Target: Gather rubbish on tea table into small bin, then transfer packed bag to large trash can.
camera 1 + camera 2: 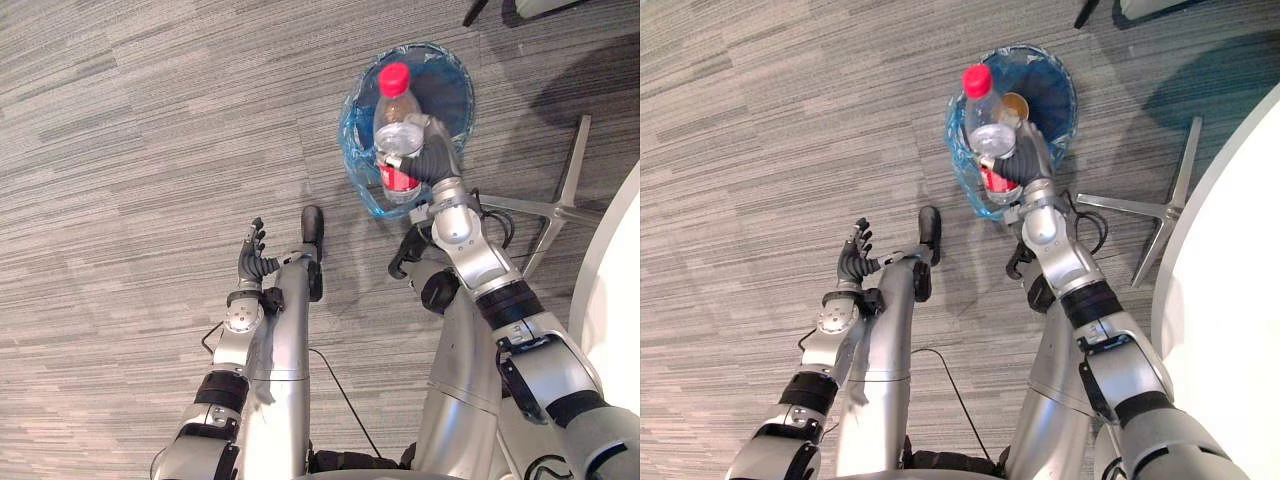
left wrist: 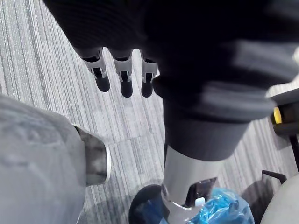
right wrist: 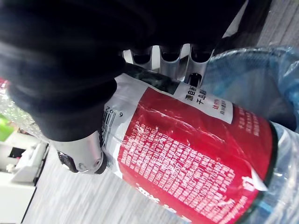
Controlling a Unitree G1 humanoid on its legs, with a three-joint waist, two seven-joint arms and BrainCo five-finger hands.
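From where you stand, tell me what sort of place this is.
Likely an office or lounge: grey striped carpet, a splayed metal furniture base, the curved edge of a white table, a bag-lined bin.

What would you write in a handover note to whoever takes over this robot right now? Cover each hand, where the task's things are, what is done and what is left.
Right hand: shut on the red-capped bottle, held over the small bin.
Left hand: open, empty, low over the carpet.
Small bin: on the floor, lined with a blue bag; a tan round item lies inside.
Done: bottle brought to the bin.
Left: drop the bottle in, check the table for more rubbish, then move the bag to the large trash can.
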